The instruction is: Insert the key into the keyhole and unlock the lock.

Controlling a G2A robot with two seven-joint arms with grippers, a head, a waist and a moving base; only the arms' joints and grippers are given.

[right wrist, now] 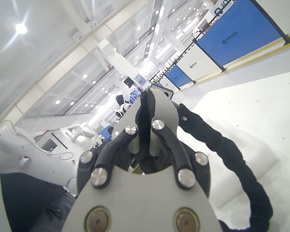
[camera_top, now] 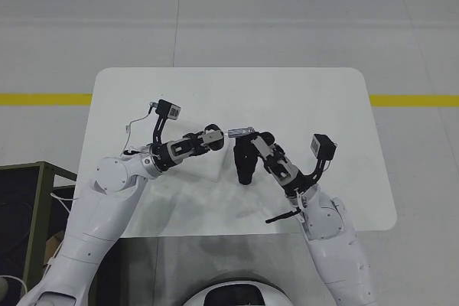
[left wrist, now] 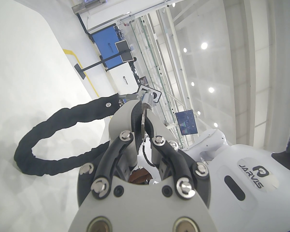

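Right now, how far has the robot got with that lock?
Done: both pieces are gripped. In hand: the left gripper pinches the key, tip at the silver lock barrel, seemingly entering; the right gripper clamps the black cable. Left: turning it; the cable end sits joined to the barrel.

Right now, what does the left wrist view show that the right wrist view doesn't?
Left wrist: left claw pinching a flat silver metal key, tip at the silver lock cylinder. Right wrist: right claw closed on the black fabric-sleeved cable. Both: that cable's loop over the white table.
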